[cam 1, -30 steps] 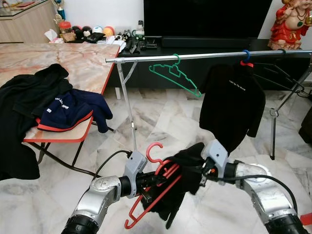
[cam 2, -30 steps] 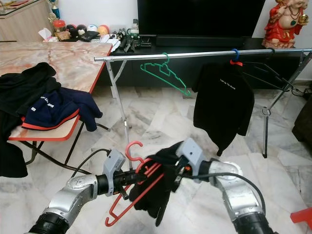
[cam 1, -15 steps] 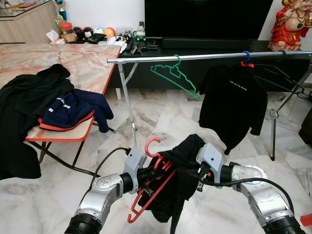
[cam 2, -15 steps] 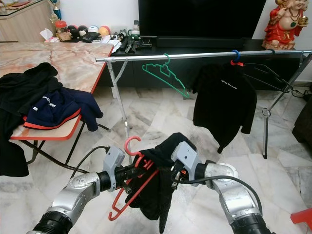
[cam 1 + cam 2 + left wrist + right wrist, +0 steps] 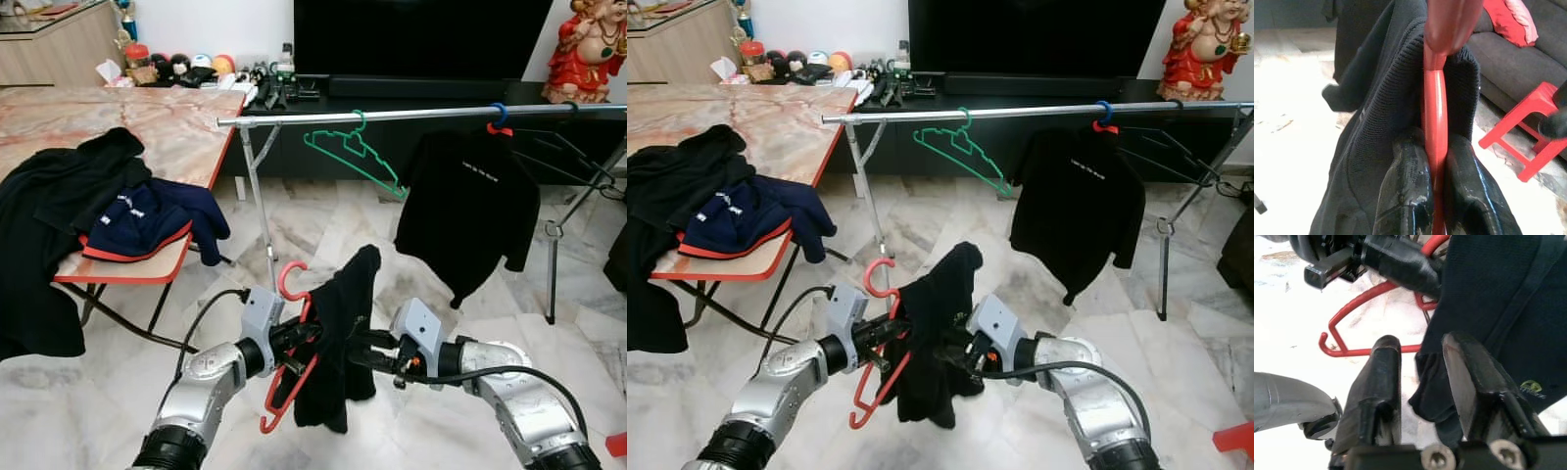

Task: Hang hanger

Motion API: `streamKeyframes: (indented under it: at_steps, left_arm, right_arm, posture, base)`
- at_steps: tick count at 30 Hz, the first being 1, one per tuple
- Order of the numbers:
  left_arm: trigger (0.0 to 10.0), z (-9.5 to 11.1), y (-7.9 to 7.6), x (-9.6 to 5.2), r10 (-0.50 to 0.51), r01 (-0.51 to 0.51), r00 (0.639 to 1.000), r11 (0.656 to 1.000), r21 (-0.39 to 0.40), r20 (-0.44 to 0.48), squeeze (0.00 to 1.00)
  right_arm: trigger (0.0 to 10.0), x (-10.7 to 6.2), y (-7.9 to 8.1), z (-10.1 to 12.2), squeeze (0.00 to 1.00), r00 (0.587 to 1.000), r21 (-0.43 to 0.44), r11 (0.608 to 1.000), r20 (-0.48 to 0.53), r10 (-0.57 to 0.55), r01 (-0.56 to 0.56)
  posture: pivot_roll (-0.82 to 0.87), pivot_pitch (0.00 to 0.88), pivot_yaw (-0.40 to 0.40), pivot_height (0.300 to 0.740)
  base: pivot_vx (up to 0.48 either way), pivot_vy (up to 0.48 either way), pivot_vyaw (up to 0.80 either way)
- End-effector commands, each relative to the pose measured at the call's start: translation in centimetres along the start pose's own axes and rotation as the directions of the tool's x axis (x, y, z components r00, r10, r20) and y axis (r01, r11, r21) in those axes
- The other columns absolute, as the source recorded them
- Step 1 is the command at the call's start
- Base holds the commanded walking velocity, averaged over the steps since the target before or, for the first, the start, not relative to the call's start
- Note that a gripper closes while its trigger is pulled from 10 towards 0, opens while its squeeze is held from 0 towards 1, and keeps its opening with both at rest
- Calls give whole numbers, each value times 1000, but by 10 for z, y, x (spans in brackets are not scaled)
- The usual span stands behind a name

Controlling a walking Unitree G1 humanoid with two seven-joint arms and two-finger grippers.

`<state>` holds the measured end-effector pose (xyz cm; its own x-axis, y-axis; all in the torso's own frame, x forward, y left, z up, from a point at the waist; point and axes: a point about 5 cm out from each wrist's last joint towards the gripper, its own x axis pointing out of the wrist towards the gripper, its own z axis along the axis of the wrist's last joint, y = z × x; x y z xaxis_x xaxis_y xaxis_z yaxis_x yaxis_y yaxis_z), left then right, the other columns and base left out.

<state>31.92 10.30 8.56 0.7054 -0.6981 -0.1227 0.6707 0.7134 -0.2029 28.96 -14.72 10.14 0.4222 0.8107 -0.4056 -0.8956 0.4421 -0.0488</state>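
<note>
Marble floor below, left gripper (image 5: 294, 341) clamps red hanger (image 5: 290, 364); right gripper (image 5: 1420, 363) jaws apart.

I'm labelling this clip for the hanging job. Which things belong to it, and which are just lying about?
In the job: red hanger, black garment draped on it, left gripper, right gripper, rail.
Lying about: green hanger, hung black shirt, clothes on table, statue.
</note>
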Motion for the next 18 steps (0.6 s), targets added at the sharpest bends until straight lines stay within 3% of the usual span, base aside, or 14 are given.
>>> streamKeyframes:
  at_steps: [1,4,8,9,10,14,16,18]
  left_arm:
    - [10000,10,0,3,-7,6,999,1000,9,51,0]
    - [10000,10,0,3,-13,13,999,1000,10,52,0]
    - [10000,8,-2,2,-50,50,998,999,8,35,0]
    - [10000,3,-4,0,-87,87,996,996,14,3,0]
    - [10000,3,-4,0,-87,87,996,996,14,3,0]
    - [10000,-10,-8,-8,-164,165,983,986,10,-81,0]
    - [10000,-12,-8,-10,-175,177,980,984,7,-97,0]
    - [10000,-17,-8,-13,-192,196,972,980,19,-132,0]
  right_arm:
    - [10000,-1,4,1,1000,1000,-3,1000,-1,8,-8]
    - [10000,-2,4,2,1000,1000,-9,1000,14,-14,14]
    - [10000,-9,-11,17,1000,981,22,988,123,-153,151]
    - [10000,-16,-28,27,1000,948,30,963,169,-269,268]
    - [10000,-16,-28,27,1000,948,30,963,169,-269,268]
    - [10000,-40,-61,56,1000,856,48,895,272,-439,443]
    - [10000,-43,-64,61,1000,855,43,897,288,-432,439]
    - [10000,-44,-63,65,1000,890,-16,924,273,-364,383]
  posture:
    - [-6,42,-4,740]
    - [-9,45,-5,740]
    - [-17,46,-7,740]
    - [-20,47,-7,740]
    - [-20,47,-7,740]
    - [-28,51,-6,740]
    - [-28,51,-6,740]
    - [-25,54,-9,740]
  base:
    - [0,0,0]
    - [0,0,0]
    - [0,0,0]
    - [0,0,0]
    - [0,0,0]
    - [0,0,0]
    - [0,0,0]
    - [0,0,0]
